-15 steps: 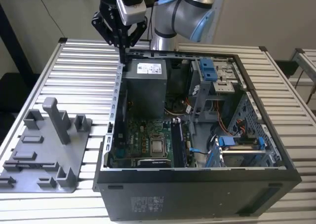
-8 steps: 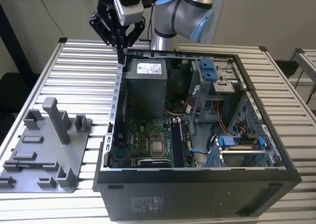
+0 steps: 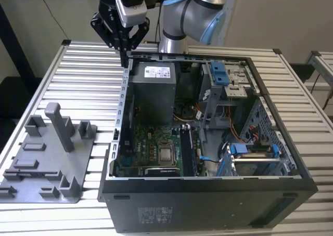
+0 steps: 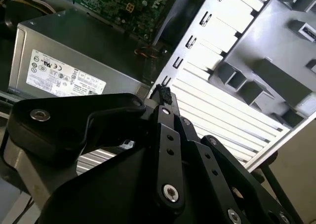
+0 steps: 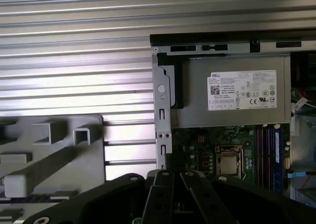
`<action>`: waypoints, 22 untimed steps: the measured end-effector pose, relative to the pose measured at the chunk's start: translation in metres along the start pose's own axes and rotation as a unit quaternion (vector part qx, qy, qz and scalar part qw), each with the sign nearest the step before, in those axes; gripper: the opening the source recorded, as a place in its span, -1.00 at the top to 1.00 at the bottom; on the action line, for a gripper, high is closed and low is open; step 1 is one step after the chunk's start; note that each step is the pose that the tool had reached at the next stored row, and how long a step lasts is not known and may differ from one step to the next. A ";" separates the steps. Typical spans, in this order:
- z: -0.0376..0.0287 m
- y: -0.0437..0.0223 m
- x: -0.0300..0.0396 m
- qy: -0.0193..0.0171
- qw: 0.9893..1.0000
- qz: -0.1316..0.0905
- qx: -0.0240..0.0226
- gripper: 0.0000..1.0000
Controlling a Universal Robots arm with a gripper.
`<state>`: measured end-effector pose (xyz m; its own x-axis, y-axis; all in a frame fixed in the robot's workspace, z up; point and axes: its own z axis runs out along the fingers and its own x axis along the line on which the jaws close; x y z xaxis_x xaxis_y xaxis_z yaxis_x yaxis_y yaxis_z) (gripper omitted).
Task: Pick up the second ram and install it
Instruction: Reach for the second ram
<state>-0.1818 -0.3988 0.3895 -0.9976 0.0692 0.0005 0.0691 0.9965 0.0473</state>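
Note:
My gripper [image 3: 125,59] hangs above the back left corner of the open computer case [image 3: 208,186], over its metal edge beside the grey power-supply box [image 3: 153,88]. Its black fingertips are pressed together in both wrist views [image 4: 163,93] [image 5: 168,161], with nothing visible between them. Inside the case, the long dark memory slots [image 3: 187,152] [image 5: 269,155] lie beside the processor socket [image 3: 166,154]. I cannot tell the second ram apart from those slots.
A grey moulded fixture tray [image 3: 47,158] [image 5: 49,150] with upright posts lies on the slatted metal table [image 3: 78,80], to the exterior view's left of the case. Blue drive brackets [image 3: 250,150] and cables fill the case's right half. The arm's base stands behind the case.

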 end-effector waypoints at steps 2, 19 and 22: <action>0.0002 -0.0002 0.0030 0.000 1.000 0.000 0.000 0.79; 0.0015 -0.0019 0.0269 0.006 1.000 0.000 0.000 0.79; 0.0018 -0.0022 0.0305 0.007 1.000 0.000 0.001 0.79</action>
<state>-0.2123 -0.3988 0.3877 -0.9975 0.0692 0.0144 0.0698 0.9965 0.0463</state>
